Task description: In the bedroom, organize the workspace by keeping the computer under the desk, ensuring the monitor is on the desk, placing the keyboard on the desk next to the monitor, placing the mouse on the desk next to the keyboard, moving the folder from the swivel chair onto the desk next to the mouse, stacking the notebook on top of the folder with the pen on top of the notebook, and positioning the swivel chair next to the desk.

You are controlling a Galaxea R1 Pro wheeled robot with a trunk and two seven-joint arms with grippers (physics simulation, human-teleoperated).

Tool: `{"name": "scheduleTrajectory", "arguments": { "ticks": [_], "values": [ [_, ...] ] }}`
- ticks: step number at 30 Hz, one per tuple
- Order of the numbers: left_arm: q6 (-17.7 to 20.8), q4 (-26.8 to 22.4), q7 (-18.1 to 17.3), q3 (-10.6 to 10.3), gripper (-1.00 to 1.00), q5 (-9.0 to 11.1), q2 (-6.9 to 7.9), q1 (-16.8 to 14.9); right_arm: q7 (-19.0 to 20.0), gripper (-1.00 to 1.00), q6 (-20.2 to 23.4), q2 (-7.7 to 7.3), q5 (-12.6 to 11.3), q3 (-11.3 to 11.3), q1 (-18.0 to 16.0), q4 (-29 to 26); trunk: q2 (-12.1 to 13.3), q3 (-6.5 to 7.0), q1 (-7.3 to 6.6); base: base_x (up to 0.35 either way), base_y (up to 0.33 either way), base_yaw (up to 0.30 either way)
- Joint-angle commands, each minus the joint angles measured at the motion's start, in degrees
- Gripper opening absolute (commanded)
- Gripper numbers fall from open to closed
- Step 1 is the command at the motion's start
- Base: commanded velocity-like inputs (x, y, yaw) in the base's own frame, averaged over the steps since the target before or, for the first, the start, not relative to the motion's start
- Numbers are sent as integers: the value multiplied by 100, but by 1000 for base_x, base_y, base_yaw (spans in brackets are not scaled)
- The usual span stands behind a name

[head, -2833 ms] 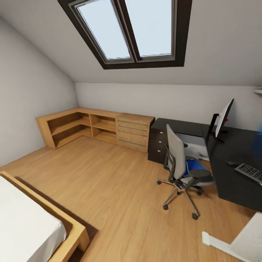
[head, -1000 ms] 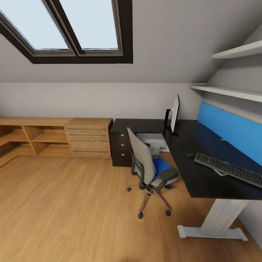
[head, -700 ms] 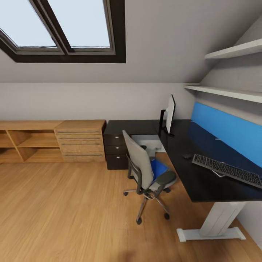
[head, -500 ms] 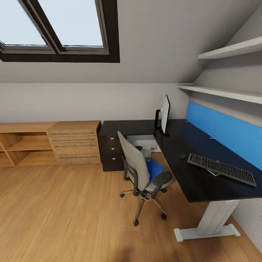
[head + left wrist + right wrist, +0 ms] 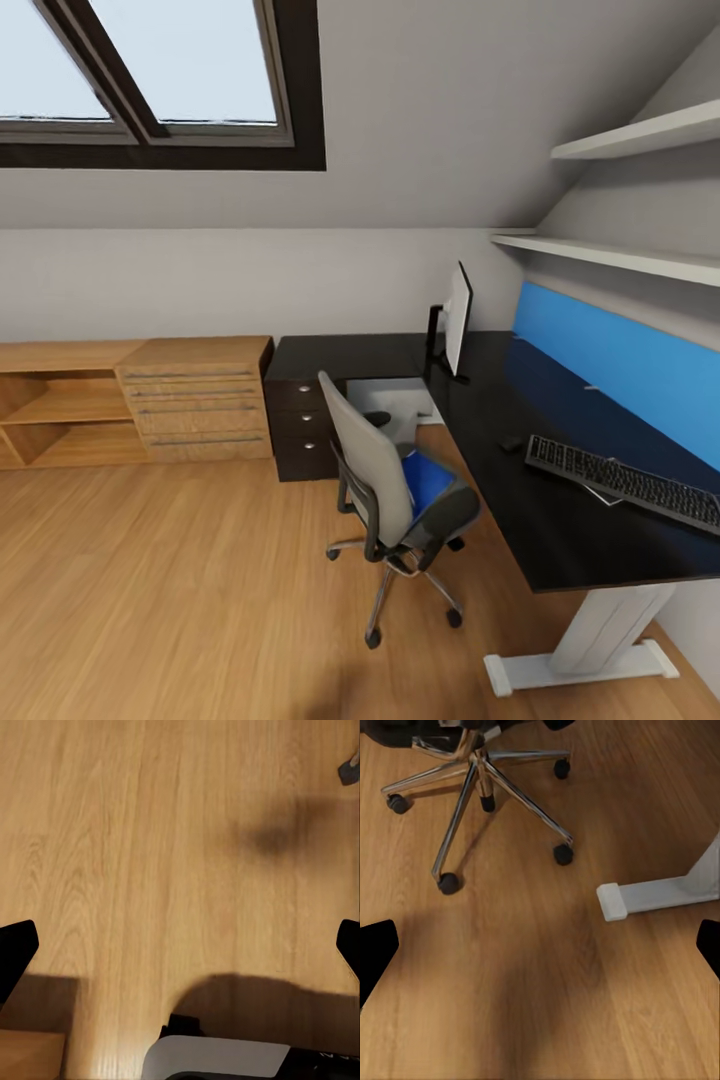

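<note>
In the head view we see the swivel chair point(image 5: 395, 490) on the wooden floor point(image 5: 180, 580), just beside the desk point(image 5: 540, 500), with its tall back turned toward us. The blue folder point(image 5: 428, 480) lies on its seat. Seen from the chair, the desk is at about 3 o'clock, and the monitor point(image 5: 457, 318) stands on the desk at about 1 o'clock, near the blue back panel point(image 5: 620, 365). The keyboard point(image 5: 625, 483) lies on the black top, well apart from the monitor, and the small dark mouse point(image 5: 512, 442) is just beside the keyboard's far end. A black drawer unit point(image 5: 298, 430) and a light wooden drawer chest point(image 5: 195, 400) stand against the wall at 11 o'clock.

In the right wrist view our right gripper point(image 5: 540, 945) is released: its dark fingertips point(image 5: 375, 952) stand wide apart above the floor, near the chair's star base and the desk's white foot point(image 5: 660, 894). In the left wrist view our left gripper point(image 5: 180, 949) is also released, with fingertips point(image 5: 15, 949) wide apart over bare floor.
</note>
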Motion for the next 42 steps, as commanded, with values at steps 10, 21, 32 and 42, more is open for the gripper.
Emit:
{"name": "scheduleTrajectory", "arguments": {
  "ticks": [10,21,32,42],
  "values": [
    [-8,-2,0,-10,100,41,-3,1,15,100,-19,-7,-31,2,-3,12,-3,-5,4,322,0,0],
    [-8,-23,-2,0,100,47,-7,1,15,100,-11,-8,-31,2,-3,12,-3,-5,4,229,0,0],
    [-10,-146,65,16,100,58,-167,1,8,100,-2,-7,-31,0,-3,12,-324,-149,180,7,0,0],
    [-8,-148,68,17,100,58,-175,1,2,100,20,-7,-31,2,-3,12,-725,-329,399,0,0,0]
  ]
}}
